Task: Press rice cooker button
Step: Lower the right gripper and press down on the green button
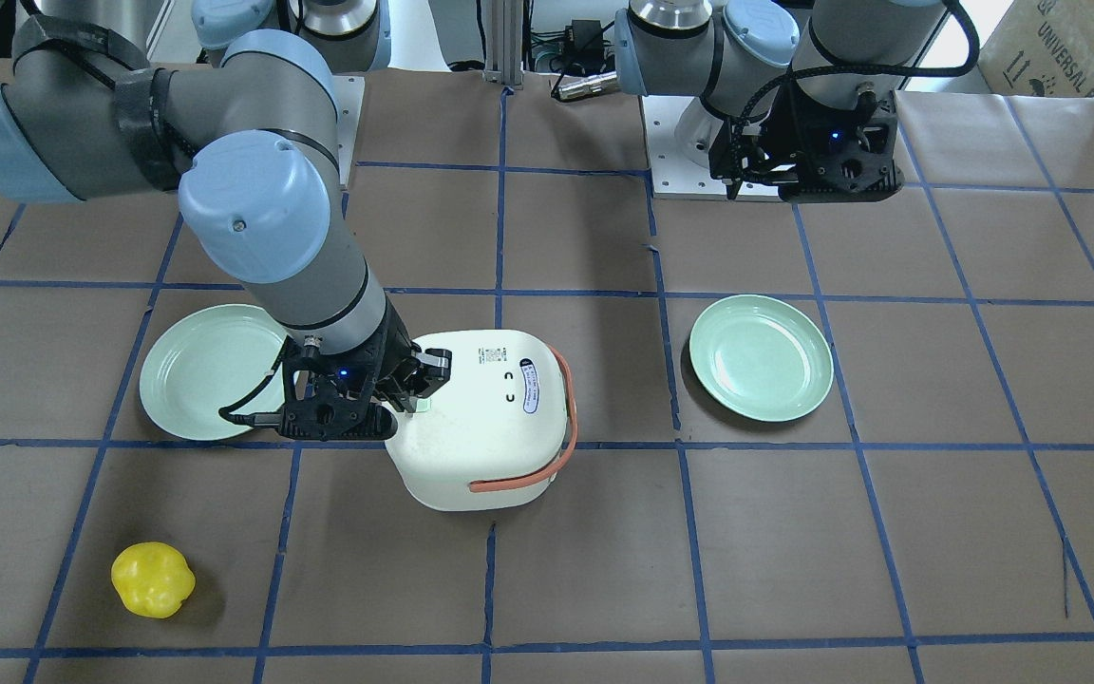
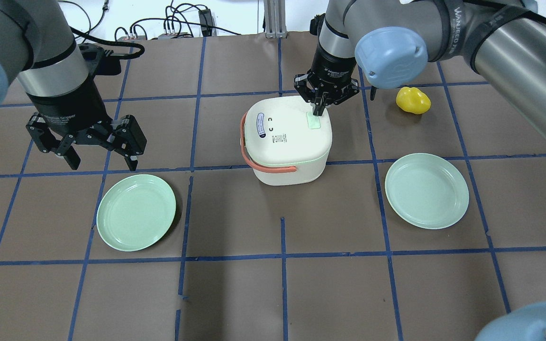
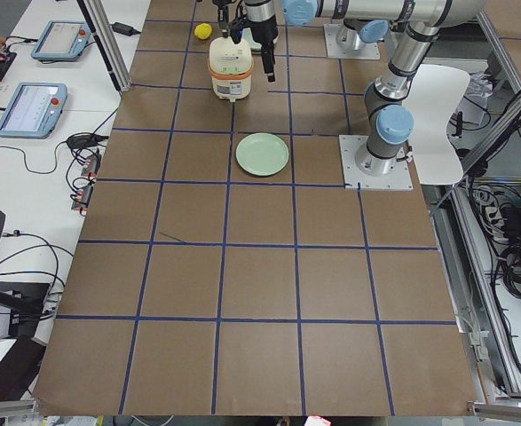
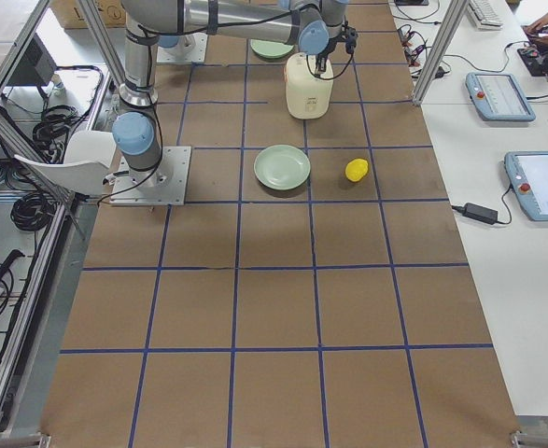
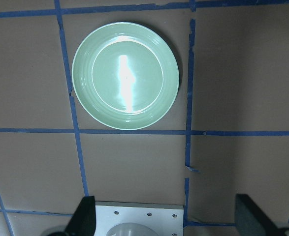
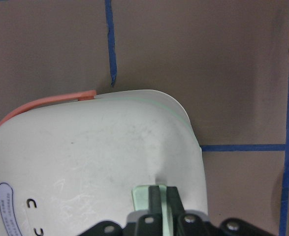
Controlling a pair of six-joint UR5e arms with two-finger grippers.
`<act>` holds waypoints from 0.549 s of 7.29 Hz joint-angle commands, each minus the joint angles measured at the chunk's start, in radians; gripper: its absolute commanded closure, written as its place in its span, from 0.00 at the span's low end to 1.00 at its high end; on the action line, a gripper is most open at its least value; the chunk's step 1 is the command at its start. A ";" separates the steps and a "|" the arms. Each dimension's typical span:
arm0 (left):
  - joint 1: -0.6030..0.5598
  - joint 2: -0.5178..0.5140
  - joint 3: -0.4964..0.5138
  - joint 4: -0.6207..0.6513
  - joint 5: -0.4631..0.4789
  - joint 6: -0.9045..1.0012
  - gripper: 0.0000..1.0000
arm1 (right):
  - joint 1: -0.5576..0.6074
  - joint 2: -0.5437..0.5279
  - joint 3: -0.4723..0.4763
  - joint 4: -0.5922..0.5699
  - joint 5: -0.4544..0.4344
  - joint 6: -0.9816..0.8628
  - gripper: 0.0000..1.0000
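Note:
The white rice cooker [image 2: 287, 142] with an orange handle stands mid-table, also in the front view [image 1: 490, 427]. A pale green button [image 2: 313, 122] lies on its lid, near the far right edge in the overhead view. My right gripper [image 2: 318, 112] is shut, with its joined fingertips pointing down onto that button. The right wrist view shows the shut fingers [image 6: 160, 196] resting on the button [image 6: 140, 195]. My left gripper [image 2: 104, 166] is open and empty, hovering well to the cooker's left above the table.
Two pale green plates lie on the table, one [image 2: 136, 211] below my left gripper and one [image 2: 426, 190] right of the cooker. A yellow pepper-like object [image 2: 413, 100] sits just right of my right gripper. Blue tape lines grid the brown table.

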 commanded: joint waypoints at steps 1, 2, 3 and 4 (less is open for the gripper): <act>0.000 0.000 0.000 -0.001 -0.001 0.000 0.00 | 0.000 0.001 0.001 0.000 0.000 0.001 0.82; 0.000 0.000 0.000 0.000 0.000 0.000 0.00 | 0.002 0.002 0.004 0.000 0.000 0.003 0.82; 0.000 0.000 0.000 0.000 -0.001 0.000 0.00 | 0.003 0.002 0.006 0.000 -0.002 0.003 0.82; 0.000 0.000 0.000 -0.001 0.000 0.000 0.00 | 0.003 0.004 0.009 0.000 -0.002 0.005 0.82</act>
